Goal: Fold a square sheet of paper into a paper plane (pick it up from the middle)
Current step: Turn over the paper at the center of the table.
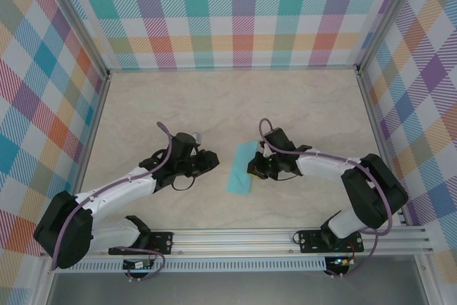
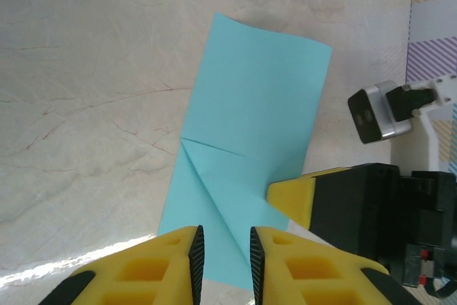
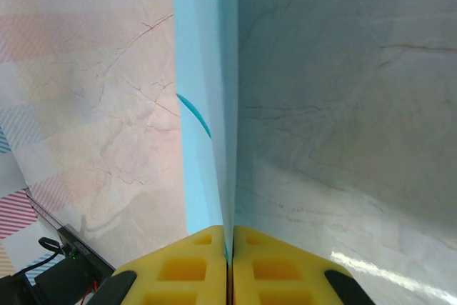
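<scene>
**Ana:** Teal paper [image 1: 243, 168], already folded narrow. Why does your left pincer [image 1: 212, 159] stop short of it?

**Me:** My left pincer hangs at the paper's 9 o'clock, just beside it, jaws a narrow gap apart and gripping nothing. From its wrist camera I see the paper tilted, its 3 o'clock side raised off the table [image 1: 307, 105]. One corner is turned in along a slanted crease [image 2: 214, 198] at the 6 o'clock end. I judge the pincer waits there to press or take the free side without dragging anything.

**Ana:** And where does the paper itself lie?

**Me:** It is near the table's middle, a little toward 6 o'clock. Its long sides run from about 7 to 1 o'clock, and it sits between my two pincers.

**Ana:** Then the right one?

**Me:** My right pincer [image 1: 255, 169] sits at the paper's 3 o'clock, clenched on the long edge. Its wrist camera shows the jaws pressed together, with the paper running out from between them toward 12 o'clock. How far that side is lifted I cannot tell. I think the grip anchors the paper, or readies that side to be turned over for the next fold.

**Ana:** Any risk?

**Me:** The paper is thin, so a one-sided pull could skew the crease or slip it free. I would bring the left in lightly.
</scene>
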Motion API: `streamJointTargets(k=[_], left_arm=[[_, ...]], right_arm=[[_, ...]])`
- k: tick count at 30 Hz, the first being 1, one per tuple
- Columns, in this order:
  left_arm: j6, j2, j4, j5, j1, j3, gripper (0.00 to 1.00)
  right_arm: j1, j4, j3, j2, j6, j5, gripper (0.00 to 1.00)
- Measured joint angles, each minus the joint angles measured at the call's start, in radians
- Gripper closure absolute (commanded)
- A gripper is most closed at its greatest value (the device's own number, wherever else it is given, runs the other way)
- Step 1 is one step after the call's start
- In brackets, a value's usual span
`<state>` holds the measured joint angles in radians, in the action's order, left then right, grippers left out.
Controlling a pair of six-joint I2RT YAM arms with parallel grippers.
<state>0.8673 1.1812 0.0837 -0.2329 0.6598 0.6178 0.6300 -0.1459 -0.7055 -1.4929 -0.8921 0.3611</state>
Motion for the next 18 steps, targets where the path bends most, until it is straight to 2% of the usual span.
streamJointTargets(k=[6,18], left_arm=[[0.000,0.003,0.023,-0.001,0.000,0.000,0.74],[0.000,0.039,0.025,-0.012,0.000,0.000,0.72]], right_arm=[[0.000,-0.077,-0.014,0.041,-0.005,-0.019,0.91],[0.000,-0.172,-0.119,0.021,0.040,-0.020,0.91]])
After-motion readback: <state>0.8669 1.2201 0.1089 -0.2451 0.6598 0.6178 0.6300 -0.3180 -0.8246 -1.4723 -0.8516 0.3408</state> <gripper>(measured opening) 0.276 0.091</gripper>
